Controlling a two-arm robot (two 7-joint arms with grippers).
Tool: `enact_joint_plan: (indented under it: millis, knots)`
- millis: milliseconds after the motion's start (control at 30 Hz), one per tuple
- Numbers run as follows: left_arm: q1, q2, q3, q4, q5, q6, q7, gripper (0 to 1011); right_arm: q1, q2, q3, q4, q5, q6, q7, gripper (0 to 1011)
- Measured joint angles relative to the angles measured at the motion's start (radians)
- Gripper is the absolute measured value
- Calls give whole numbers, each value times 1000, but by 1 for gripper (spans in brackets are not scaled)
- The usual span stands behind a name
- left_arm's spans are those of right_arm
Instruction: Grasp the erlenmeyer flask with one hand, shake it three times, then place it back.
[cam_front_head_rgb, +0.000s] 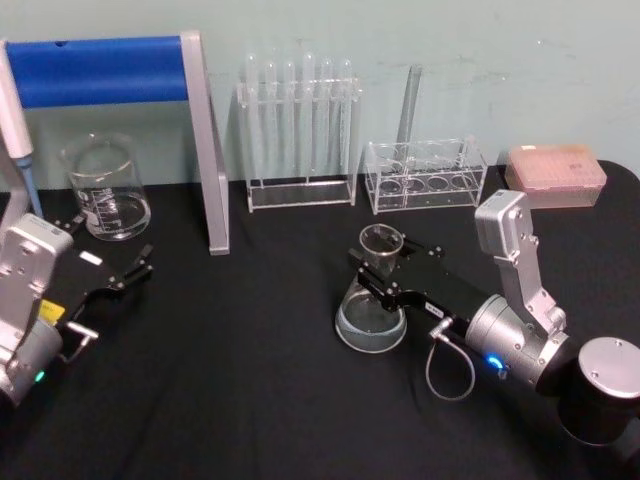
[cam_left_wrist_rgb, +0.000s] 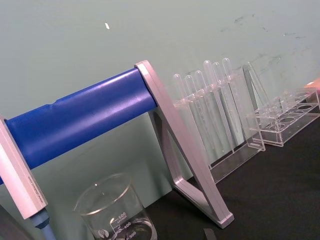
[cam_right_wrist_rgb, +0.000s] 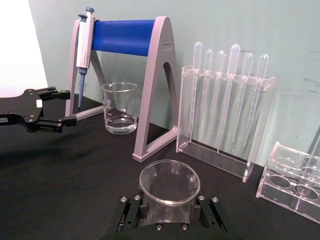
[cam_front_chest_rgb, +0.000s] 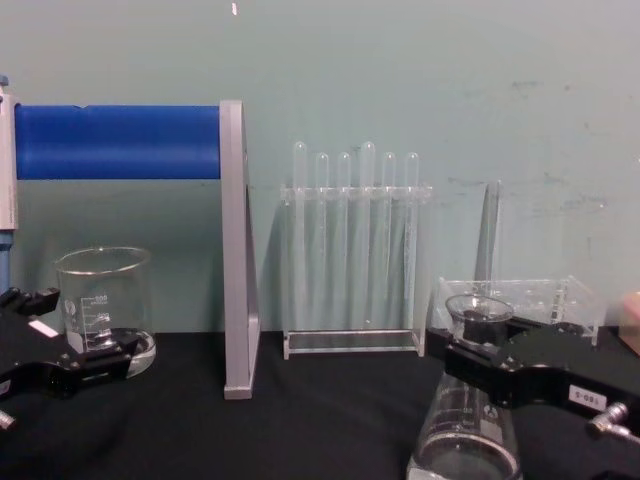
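Note:
The erlenmeyer flask stands upright on the black table, right of the middle, with a little clear liquid in its wide base. My right gripper reaches in from the right, and its black jaws sit against both sides of the flask's neck, just under the flared rim. In the right wrist view the flask's rim shows between the right gripper's jaws. From the chest, the flask is at the lower right with the right gripper clamped across its neck. My left gripper rests open at the left, near the beaker.
A glass beaker stands at the back left beside a grey stand with a blue bar holding a pipette. Along the back wall are a tall test tube rack, a low clear rack and a pink tip box.

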Motion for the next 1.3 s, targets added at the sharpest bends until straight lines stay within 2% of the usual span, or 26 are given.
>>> enact_joint_plan:
  millis: [267,433,667,833,1133,1300]
  knots:
    - [0,0,0,0,0,0,0,1001,-3,1,10,-21,5,1,1,449]
    - [0,0,0,0,0,0,0,1001,-6,10,21,-75,15,20,1,449]
    - [0,0,0,0,0,0,0,1001,-12,22,39,-172,34,79,-23,449]
    - [0,0,0,0,0,0,0,1001,-16,27,44,-202,43,87,-31,449]
    - [0,0,0,0,0,0,0,1001,-15,20,44,-202,40,98,-61,449]
    - [0,0,0,0,0,0,0,1001,-18,3,40,-202,13,106,-95,449]
